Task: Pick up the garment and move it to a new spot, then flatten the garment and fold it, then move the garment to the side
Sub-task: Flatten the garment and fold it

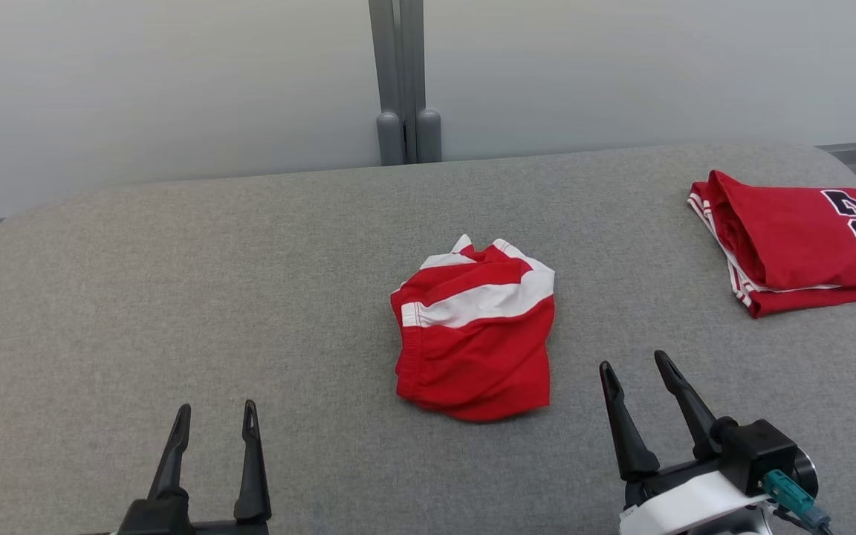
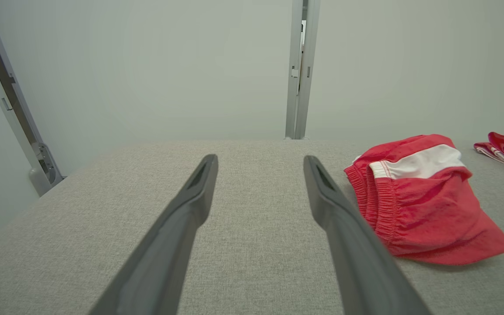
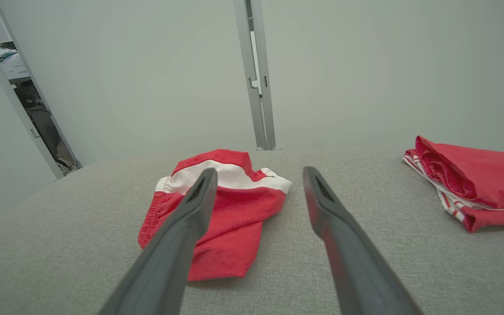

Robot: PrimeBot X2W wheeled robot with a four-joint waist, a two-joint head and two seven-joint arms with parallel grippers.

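Observation:
A crumpled red garment (image 1: 472, 334) with a white band lies bunched near the middle of the grey table (image 1: 175, 297). In the left wrist view the garment (image 2: 418, 201) sits to the right of the fingers; in the right wrist view the garment (image 3: 225, 210) lies ahead and left, partly behind one finger. My left gripper (image 1: 216, 414) is open at the lower left, well apart from the cloth. My right gripper (image 1: 632, 364) is open at the lower right, a short way from the garment's right edge. Nothing is between either pair of fingers.
A second red garment (image 1: 799, 241), folded, with dark numbers and white trim, lies at the table's far right; it shows as the folded garment (image 3: 475, 183) in the right wrist view. A pale wall with a grey post (image 1: 402, 82) stands behind the table's far edge.

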